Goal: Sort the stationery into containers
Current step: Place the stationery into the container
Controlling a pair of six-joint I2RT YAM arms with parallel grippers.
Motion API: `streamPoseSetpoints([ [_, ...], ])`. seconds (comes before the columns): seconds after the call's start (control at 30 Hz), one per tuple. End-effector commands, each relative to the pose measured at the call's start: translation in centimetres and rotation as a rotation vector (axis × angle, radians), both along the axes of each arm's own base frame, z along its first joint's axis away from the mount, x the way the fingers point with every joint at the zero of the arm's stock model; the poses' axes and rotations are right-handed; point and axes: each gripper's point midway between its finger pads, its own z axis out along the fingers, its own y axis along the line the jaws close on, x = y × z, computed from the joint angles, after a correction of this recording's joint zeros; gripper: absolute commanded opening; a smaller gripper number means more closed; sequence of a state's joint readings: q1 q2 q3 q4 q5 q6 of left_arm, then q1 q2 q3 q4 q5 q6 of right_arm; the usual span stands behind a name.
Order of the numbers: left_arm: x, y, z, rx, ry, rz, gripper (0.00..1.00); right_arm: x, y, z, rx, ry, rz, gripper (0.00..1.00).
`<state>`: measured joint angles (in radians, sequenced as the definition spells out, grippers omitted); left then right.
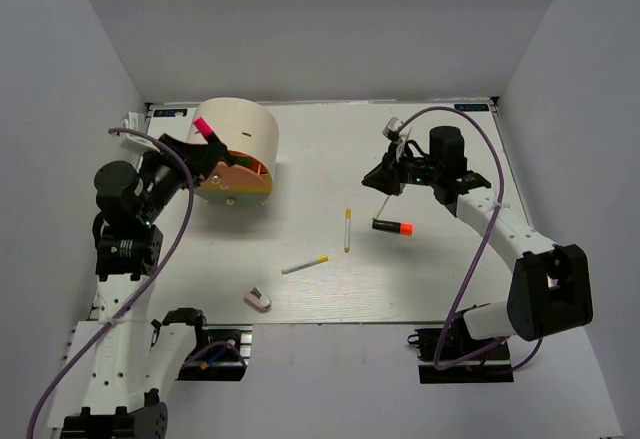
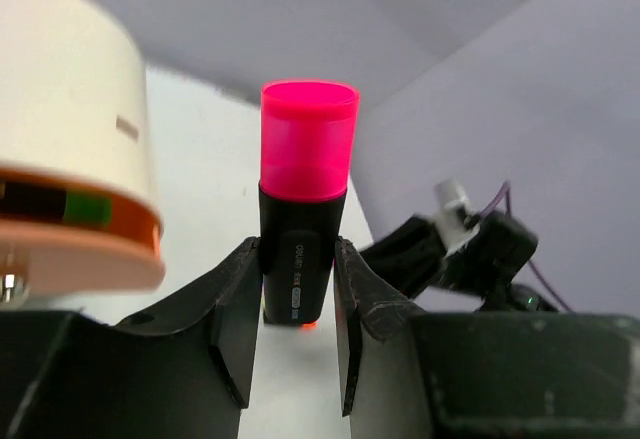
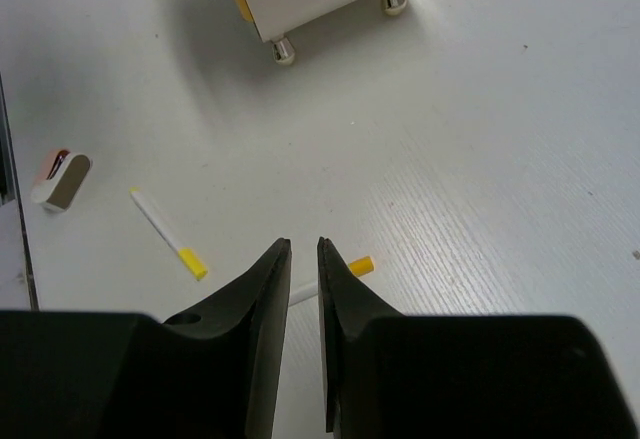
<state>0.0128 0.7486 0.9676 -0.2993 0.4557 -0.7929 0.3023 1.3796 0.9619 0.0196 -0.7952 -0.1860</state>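
Stationery mostly not yet sorted: one pink-capped marker (image 2: 308,139) is lifted at the box (image 1: 245,134), and five pieces lie loose on the table (image 1: 450,289).

The left gripper (image 2: 298,249) pinches the marker by its black body, cap up, at the far left just beside the box's orange face and not yet inside it. The right gripper (image 3: 304,249) hovers right of centre with its jaws almost pressed together, a thin slit between them and nothing seen in it. Left to do, by my reading: an orange-capped marker (image 1: 393,227) just near of that gripper, two white-and-yellow pens (image 1: 347,229) (image 1: 305,265) mid-table, a third pen partly hidden by that gripper, and a small stapler by the near edge. I cannot tell what the box already holds.
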Motion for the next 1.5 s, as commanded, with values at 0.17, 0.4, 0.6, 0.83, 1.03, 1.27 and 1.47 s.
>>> streamPoseSetpoints([
  [0.17, 5.0, 3.4, 4.5, 0.046, -0.162, 0.210, 0.00, -0.3, -0.5, 1.0, -0.002, -0.062, 0.005, 0.23],
  [0.4, 7.8, 4.2, 2.4, 0.122, -0.163, 0.245, 0.00, -0.3, -0.8, 0.6, -0.014, -0.069, -0.004, 0.23],
  [0.6, 8.6, 4.7, -0.2, 0.220, -0.124, 0.248, 0.00, -0.2, -0.8, 0.3, -0.019, -0.063, -0.009, 0.23],
  [0.83, 8.2, 5.4, -4.1, 0.325, -0.058, 0.251, 0.00, -0.2, -0.7, -0.1, -0.013, -0.054, -0.003, 0.23],
  [1.03, 8.2, 6.0, -5.6, 0.374, -0.026, 0.267, 0.01, -0.1, -0.8, -0.2, -0.013, -0.048, -0.008, 0.23],
  [1.27, 8.0, 6.1, -7.1, 0.409, 0.002, 0.257, 0.04, -0.2, -1.0, -0.3, -0.014, -0.047, -0.011, 0.23],
  [1.47, 7.5, 5.7, -8.0, 0.432, 0.024, 0.229, 0.20, -0.2, -1.0, -0.5, -0.016, -0.048, -0.012, 0.24],
])
